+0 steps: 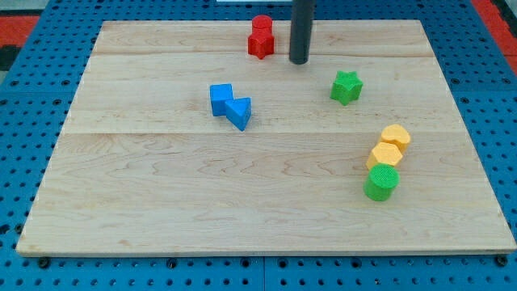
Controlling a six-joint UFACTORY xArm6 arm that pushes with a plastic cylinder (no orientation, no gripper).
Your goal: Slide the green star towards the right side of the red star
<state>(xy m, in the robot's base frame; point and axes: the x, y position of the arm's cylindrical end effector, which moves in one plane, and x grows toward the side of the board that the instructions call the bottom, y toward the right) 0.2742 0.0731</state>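
While we look across the wooden counter (161,202) from the view's left to the view's right, we meet first the blue blocks, well to the left of our tool and lower in the view. A blue cube (220,99) touches a blue wedge-like block (240,112), which lies at its lower right.

Next come the red blocks, just to the left of the tool near the view's top. A red cylinder (262,25) stands directly above the red star (259,44), and the two touch each other.

Our tool is a plain dark rod, so it has no parts that open, close or clamp. Our tip (299,61) rests free on the counter and touches no block. It is just beside the right side of the red star.

The green star (346,86) lies to the lower right of the tip, near it but apart.

Farther right and much lower, three blocks make a close slanted row: a yellow block (396,137), another yellow block (385,153) and a green cylinder (381,183) at the lowest end.
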